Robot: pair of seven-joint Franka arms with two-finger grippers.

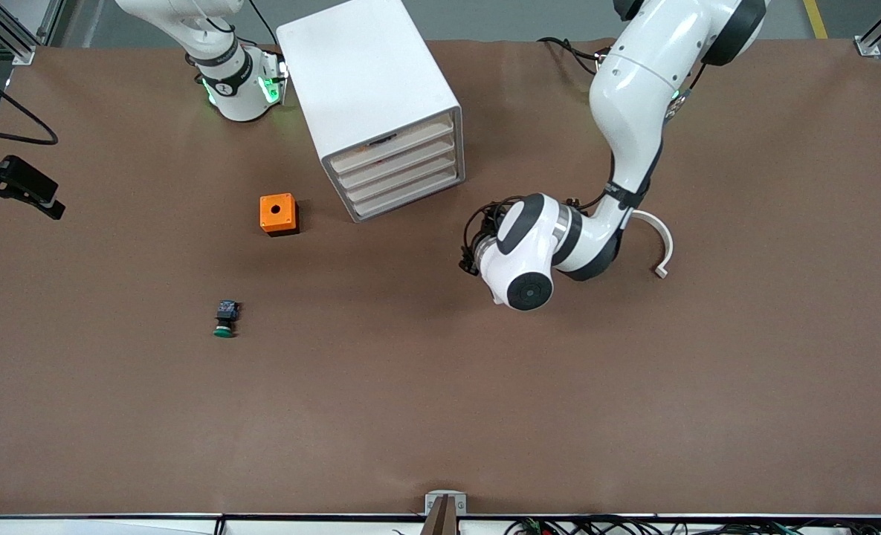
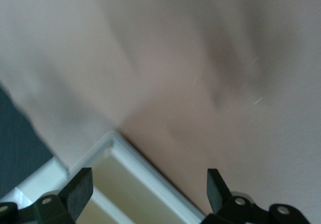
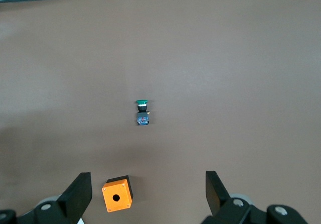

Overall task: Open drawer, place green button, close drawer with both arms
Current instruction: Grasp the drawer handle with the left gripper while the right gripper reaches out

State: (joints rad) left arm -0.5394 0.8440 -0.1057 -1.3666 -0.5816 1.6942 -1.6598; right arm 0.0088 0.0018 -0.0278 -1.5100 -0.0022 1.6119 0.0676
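We see the small green-capped button [image 1: 225, 320] lying on the brown table [image 1: 633, 409], nearer the camera than the orange box [image 1: 278, 214]. All 4 white cabinet drawers [image 1: 403, 186] are shut. The left gripper [image 2: 145, 189] is open in front of the cabinet; the right gripper [image 3: 145, 189] is open high up, off to the side of the orange box.

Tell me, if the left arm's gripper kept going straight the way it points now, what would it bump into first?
Probably the white cabinet. In the left wrist view the left gripper, fingers open, frames a corner of the cabinet's drawer fronts with brown table past it. How far off it is, I can't tell.

The tabletop [image 1: 633, 386] carries one cabinet [image 1: 369, 96] with four stacked drawers [image 1: 403, 174]. There is one green-capped button [image 1: 225, 319] and one orange box [image 1: 278, 214]. Two arms [image 1: 626, 96] are present.
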